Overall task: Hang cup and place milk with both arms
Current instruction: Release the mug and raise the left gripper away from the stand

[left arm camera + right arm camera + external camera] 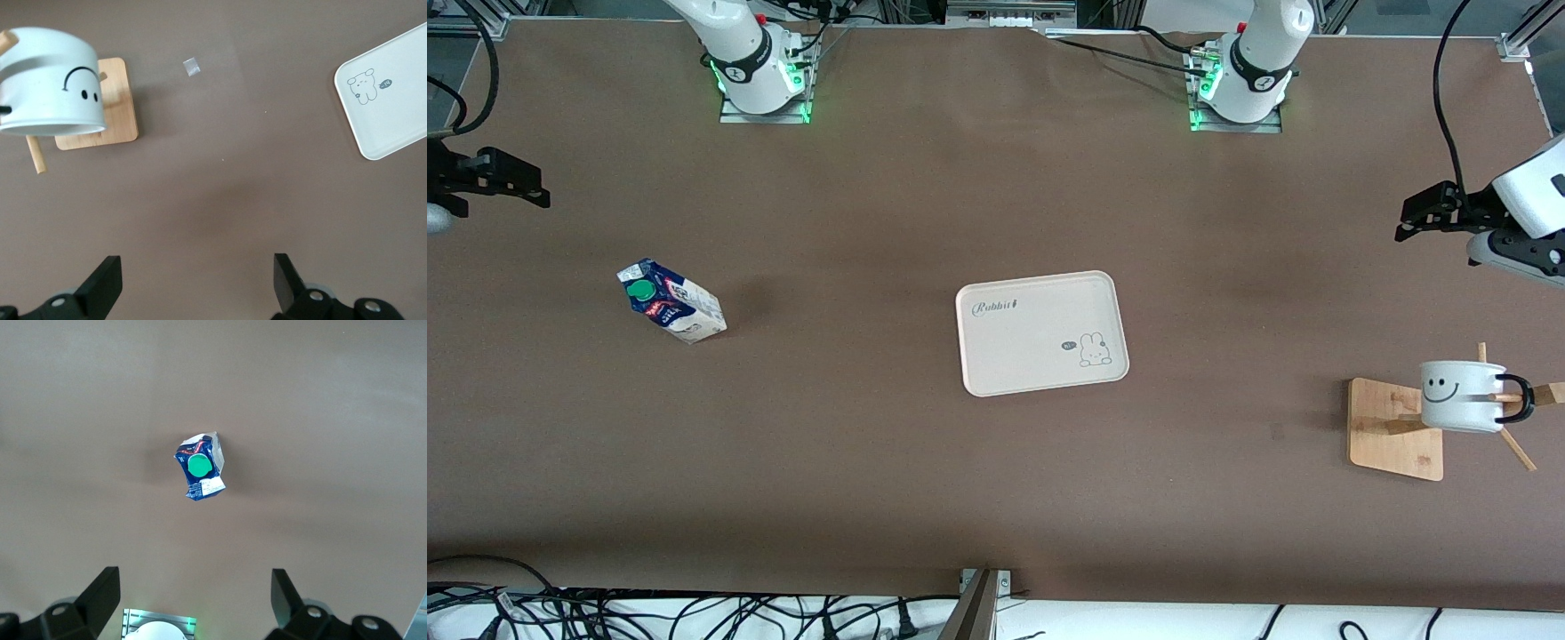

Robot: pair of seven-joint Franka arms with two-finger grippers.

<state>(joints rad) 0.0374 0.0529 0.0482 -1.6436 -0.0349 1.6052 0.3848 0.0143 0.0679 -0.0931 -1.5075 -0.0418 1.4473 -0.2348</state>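
Observation:
The white smiley cup (1458, 396) hangs by its black handle on a peg of a wooden rack (1394, 428) at the left arm's end of the table. It also shows in the left wrist view (50, 83). My left gripper (1412, 218) is open and empty, up in the air away from the rack; its own view shows it over bare table (198, 287). The milk (671, 302) stands on the table toward the right arm's end. My right gripper (532, 187) is open and empty in the air, with the milk (200, 467) in its view, well apart from the fingers (103, 593).
A cream tray (1040, 356) with a rabbit print lies in the middle of the table; its corner shows in the left wrist view (373, 133). The rack's base (117, 107) and pegs stick out around the cup. The right arm's base (159, 628) shows in its wrist view.

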